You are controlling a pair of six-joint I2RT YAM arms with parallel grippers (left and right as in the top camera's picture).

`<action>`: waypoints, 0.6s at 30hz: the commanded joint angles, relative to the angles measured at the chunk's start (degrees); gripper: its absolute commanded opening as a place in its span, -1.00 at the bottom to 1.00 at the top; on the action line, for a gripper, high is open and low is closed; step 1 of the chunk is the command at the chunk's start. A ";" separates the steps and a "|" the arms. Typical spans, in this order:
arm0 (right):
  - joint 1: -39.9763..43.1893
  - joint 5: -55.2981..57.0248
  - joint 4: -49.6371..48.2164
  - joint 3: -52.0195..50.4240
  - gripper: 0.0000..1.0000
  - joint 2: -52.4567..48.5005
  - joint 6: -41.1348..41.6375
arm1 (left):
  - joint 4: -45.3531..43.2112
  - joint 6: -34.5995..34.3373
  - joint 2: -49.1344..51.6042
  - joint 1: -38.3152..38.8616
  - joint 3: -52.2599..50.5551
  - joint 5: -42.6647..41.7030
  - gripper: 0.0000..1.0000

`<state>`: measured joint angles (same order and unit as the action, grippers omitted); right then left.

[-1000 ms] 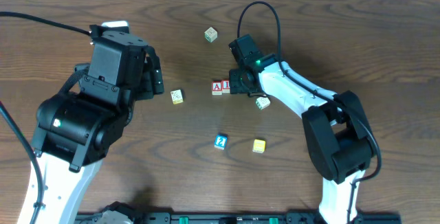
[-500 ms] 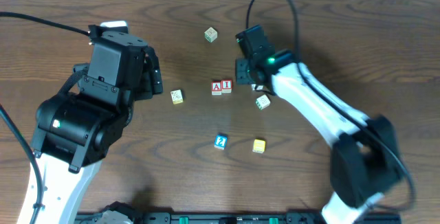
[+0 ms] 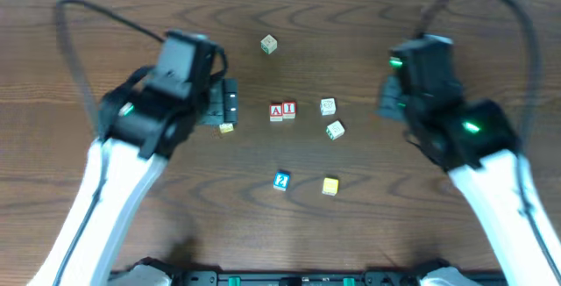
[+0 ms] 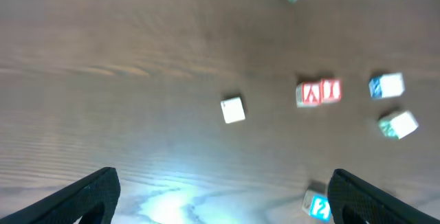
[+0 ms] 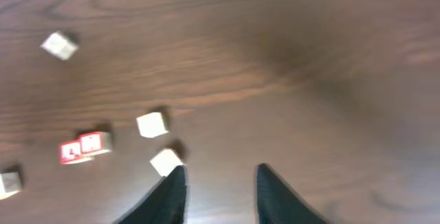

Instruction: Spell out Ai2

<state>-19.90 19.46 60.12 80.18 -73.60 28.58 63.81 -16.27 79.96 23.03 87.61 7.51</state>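
Note:
Red blocks A (image 3: pixel 276 111) and I (image 3: pixel 289 110) sit side by side at mid table. They also show in the left wrist view (image 4: pixel 318 92) and the right wrist view (image 5: pixel 86 147). The blue 2 block (image 3: pixel 280 181) lies nearer the front, beside my left gripper's right finger in the left wrist view (image 4: pixel 317 205). My left gripper (image 3: pixel 230 106) (image 4: pixel 223 203) is open and empty, left of the A. My right gripper (image 3: pixel 386 97) (image 5: pixel 220 189) is open and empty, off to the right of the blocks.
A white block (image 3: pixel 328 106) lies just right of the I, another (image 3: pixel 335 130) below it. A yellow block (image 3: pixel 330 186) sits beside the 2. A pale block (image 3: pixel 226 128) lies under my left gripper and one (image 3: pixel 268 45) at the back.
My right gripper has pulled back to the right, away from the A and I, uncovering a white block beside the I. My left arm has swung in toward the middle.

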 commanded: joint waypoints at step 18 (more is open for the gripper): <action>3.21 1.55 12.57 0.42 0.98 7.32 1.20 | -8.94 -1.16 36.96 4.28 -1.66 -17.86 0.59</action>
<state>-17.06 20.36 72.58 80.18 -66.37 29.32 55.86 -16.71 116.05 25.98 86.46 -9.06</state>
